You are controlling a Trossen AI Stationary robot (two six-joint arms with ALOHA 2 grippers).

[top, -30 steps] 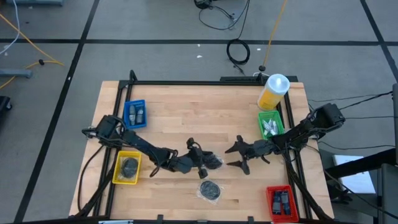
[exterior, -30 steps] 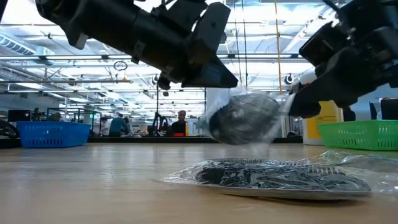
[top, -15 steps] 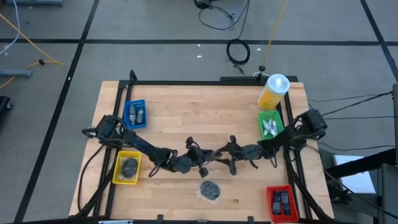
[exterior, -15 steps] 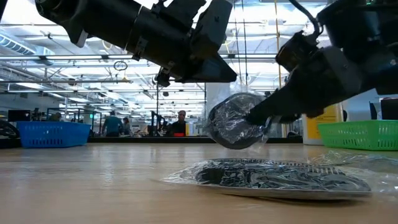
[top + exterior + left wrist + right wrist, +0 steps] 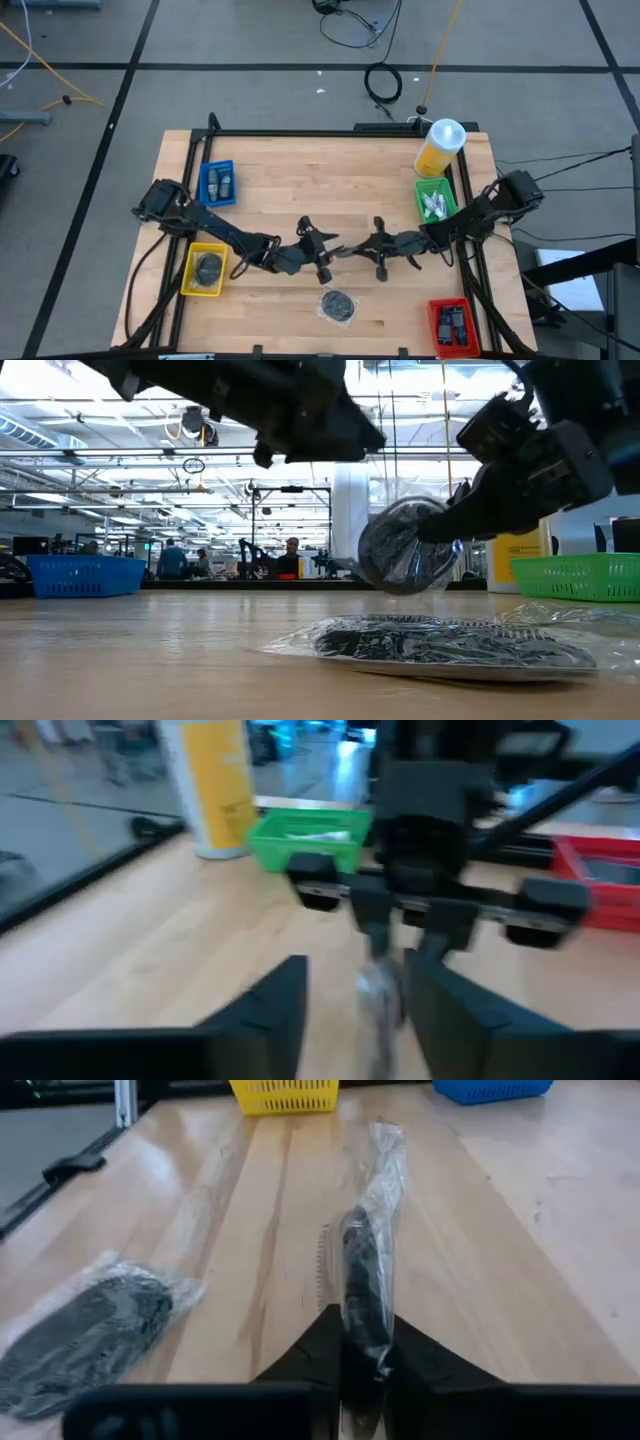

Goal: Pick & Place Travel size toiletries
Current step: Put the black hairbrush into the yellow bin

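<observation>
High view: overhead, straight down on the whole table [image 5: 330,190].
Low view: table-top height, level across it, close to a bagged bundle [image 5: 450,643] at 6 o'clock.
Wrist views: facing each other, sharing the held bag [image 5: 365,1280].

we're seeing pale wood table [image 5: 340,190], smooth satin | crinkly glossy clear plastic bag [image 5: 368,1255] | matt black gripper fingers [image 5: 425,1365] | green bin [image 5: 580,575] meshy plastic

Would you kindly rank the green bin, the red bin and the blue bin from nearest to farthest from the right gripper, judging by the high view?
From the right gripper:
1. Green bin, at the table's right edge.
2. Red bin, front-right corner.
3. Blue bin, far across on the left side.
</observation>
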